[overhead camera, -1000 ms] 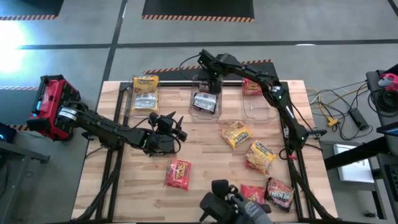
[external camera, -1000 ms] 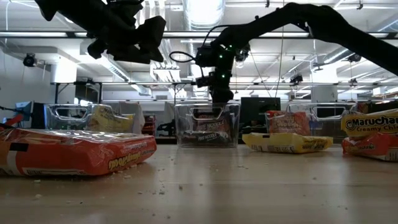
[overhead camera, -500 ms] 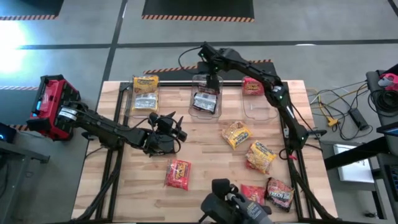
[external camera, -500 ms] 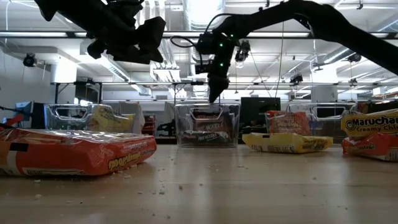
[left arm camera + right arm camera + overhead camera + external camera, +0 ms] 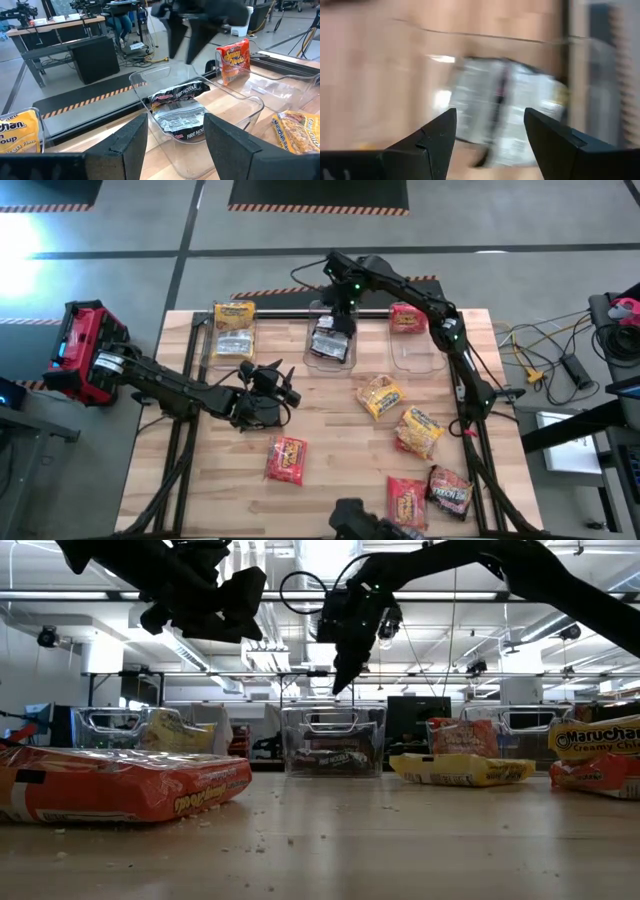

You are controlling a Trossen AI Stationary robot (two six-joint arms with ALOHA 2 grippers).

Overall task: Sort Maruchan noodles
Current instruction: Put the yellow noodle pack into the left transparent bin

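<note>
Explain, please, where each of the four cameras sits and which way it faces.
High view: overhead, facing straight down; both arms show.
Low view: table height, facing level toward the room; right gripper hangs above the middle bin.
Left wrist view: behind the left gripper, facing that bin.
Right wrist view: above the bin, facing down.
All share the dark packets.
</note>
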